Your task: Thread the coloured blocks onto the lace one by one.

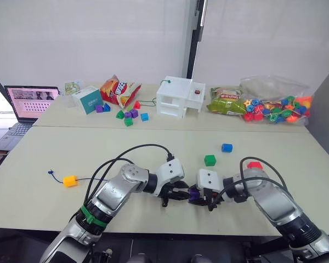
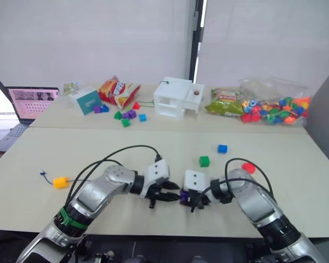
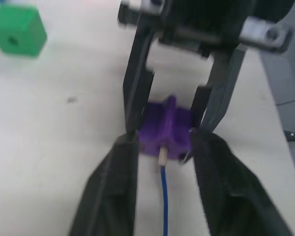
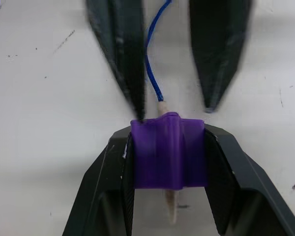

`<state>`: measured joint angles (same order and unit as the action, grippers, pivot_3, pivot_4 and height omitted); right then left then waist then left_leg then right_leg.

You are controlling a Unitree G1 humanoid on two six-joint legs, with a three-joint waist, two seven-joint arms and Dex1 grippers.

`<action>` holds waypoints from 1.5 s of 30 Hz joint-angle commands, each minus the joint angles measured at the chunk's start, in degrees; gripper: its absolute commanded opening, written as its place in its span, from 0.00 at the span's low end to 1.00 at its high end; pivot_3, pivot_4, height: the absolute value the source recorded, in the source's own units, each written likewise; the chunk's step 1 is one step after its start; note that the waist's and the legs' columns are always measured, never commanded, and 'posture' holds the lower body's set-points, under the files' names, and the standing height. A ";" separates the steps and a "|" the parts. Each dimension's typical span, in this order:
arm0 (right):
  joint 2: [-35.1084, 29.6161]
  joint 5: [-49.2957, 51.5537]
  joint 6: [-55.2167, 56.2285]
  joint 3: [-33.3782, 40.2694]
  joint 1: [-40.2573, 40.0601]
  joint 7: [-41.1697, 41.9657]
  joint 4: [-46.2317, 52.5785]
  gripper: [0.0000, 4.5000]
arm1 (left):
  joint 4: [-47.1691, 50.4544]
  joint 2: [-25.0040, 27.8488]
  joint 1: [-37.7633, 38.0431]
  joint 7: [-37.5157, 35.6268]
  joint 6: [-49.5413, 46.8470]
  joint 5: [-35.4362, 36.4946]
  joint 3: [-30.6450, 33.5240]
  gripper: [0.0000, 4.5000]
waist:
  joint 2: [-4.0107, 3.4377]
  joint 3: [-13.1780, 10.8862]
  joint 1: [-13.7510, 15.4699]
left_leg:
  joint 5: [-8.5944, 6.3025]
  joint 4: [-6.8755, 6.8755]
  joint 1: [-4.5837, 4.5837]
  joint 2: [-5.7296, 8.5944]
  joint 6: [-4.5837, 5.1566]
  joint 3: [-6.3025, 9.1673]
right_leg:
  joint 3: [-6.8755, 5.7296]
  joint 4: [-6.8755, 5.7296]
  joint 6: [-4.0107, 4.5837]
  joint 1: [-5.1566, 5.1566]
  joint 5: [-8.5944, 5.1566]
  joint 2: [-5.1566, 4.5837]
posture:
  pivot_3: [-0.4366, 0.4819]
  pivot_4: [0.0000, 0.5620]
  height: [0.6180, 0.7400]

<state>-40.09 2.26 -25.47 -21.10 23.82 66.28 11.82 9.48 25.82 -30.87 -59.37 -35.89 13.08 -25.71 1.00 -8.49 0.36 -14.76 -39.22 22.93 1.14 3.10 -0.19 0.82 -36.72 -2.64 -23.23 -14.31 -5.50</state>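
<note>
A purple block is clamped in my right gripper just above the table near its front edge. The lace, thin and dark blue, runs into the block's hole, and its pale tip sticks out the other side. My left gripper faces the block with its fingers open on either side of the lace, not touching it. A yellow-orange block sits on the lace at the left. Green, blue and red blocks lie loose on the table.
Along the back stand a laptop, a teal box, a chips bag, scattered small blocks, a white drawer unit, a green snack bag and a bag of beads.
</note>
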 commanded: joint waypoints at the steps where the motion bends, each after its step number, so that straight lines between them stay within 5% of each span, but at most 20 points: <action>1: -0.51 -0.53 -0.33 -1.17 -0.17 0.35 0.40 0.30 | 0.79 4.93 2.51 -4.27 4.58 1.17 2.89 0.57 | 0.00 0.00 -0.29 | 0.00 0.05 -0.03 -0.01 0.00 0.00 | 0.01 -0.02 0.03 -0.01 -0.02 0.00 | 0.48 0.27 1.00; 5: -0.96 -0.35 -0.20 -1.12 0.19 0.47 0.09 0.30 | -3.65 7.66 3.58 -5.49 11.15 -2.18 1.59 0.57 | 0.00 0.00 0.11 | 0.00 0.10 -0.05 0.02 -0.01 0.03 | -0.04 0.00 0.06 0.03 -0.03 -0.06 | 0.48 0.27 1.00; 12: -1.09 -0.06 -1.04 -1.15 0.51 0.14 0.76 0.30 | -9.85 3.31 2.37 -4.72 14.35 -3.97 1.26 0.57 | 0.01 0.00 0.35 | 0.00 0.06 -0.04 0.04 -0.01 0.01 | -0.07 0.00 0.03 0.05 -0.02 -0.07 | 0.48 0.27 1.00; 20: -1.35 0.12 -1.55 -0.64 0.62 -0.28 0.97 0.30 | -10.15 3.04 3.65 -6.21 15.24 -4.67 0.78 0.02 | 0.00 0.00 0.31 | 0.00 0.06 -0.04 0.03 0.00 0.01 | -0.06 0.00 0.03 0.05 -0.02 -0.05 | 0.48 0.27 1.00; 21: -1.36 0.17 -1.62 -0.58 0.54 -0.34 1.05 0.30 | -10.03 2.75 3.67 -6.16 15.31 -4.55 0.79 0.01 | 0.00 0.00 0.32 | 0.00 0.06 -0.05 0.03 0.00 0.01 | -0.07 0.00 0.03 0.06 -0.02 -0.05 | 0.48 0.27 1.00; 32: 0.42 -0.53 -1.99 -1.84 1.62 -1.19 0.40 0.30 | -8.50 -2.75 1.84 -2.78 13.86 -5.55 -0.13 0.01 | 0.01 0.00 0.06 | 0.00 0.06 -0.03 0.00 0.00 0.01 | -0.04 -0.02 0.03 0.02 -0.02 0.03 | 0.48 0.27 1.00; 41: 3.66 -1.76 -2.43 -4.10 5.15 -1.11 -1.96 0.30 | -4.98 0.10 3.33 -0.07 10.06 -5.32 3.44 0.01 | 0.01 0.00 -0.37 | 0.00 0.06 -0.05 -0.03 0.00 0.02 | -0.03 -0.06 0.04 -0.01 -0.02 0.06 | 0.48 0.27 1.00; 45: 5.26 -1.80 -2.72 -4.56 5.83 -1.45 -2.81 0.30 | -2.22 2.27 4.87 -0.53 9.36 -4.45 5.03 0.27 | 0.00 0.00 -0.47 | 0.00 0.07 -0.03 -0.02 0.00 0.03 | -0.03 -0.05 0.04 -0.03 -0.02 0.05 | 0.48 0.27 1.00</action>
<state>-35.42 0.74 -28.07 -24.66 29.19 65.37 8.91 4.42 27.74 -26.11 -59.56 -26.50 7.24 -21.89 1.01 -8.49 -0.11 -14.76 -39.15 22.89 1.12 3.09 -0.16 0.78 -36.77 -2.60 -23.26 -14.33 -5.45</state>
